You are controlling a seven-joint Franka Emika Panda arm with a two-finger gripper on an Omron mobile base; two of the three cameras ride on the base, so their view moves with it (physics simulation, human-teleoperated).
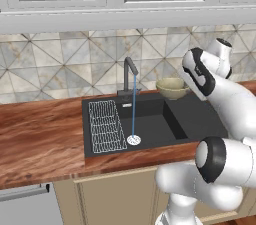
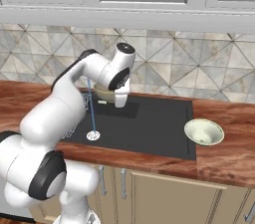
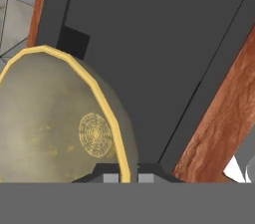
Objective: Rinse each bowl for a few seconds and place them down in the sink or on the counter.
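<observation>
I see the olive bowl (image 3: pixel 60 118) held above the sink (image 1: pixel 195 119) rear, mouth roughly up, rim pinched in gripper (image 3: pixel 128 177). 2 bowls total: cream bowl (image 2: pixel 203 132) on counter (image 2: pixel 229 158) right of sink, upright. 1 faucet (image 1: pixel 129 76), water running.

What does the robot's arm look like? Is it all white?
Mostly white. The arm is made of fat, rounded, glossy white tubes, joined by dark black rings and caps at the bends. No cables show on it, but there is small light writing on the black part near the wrist. At the end sits a small gripper with two little finger tips that look grey and blocky.
</observation>
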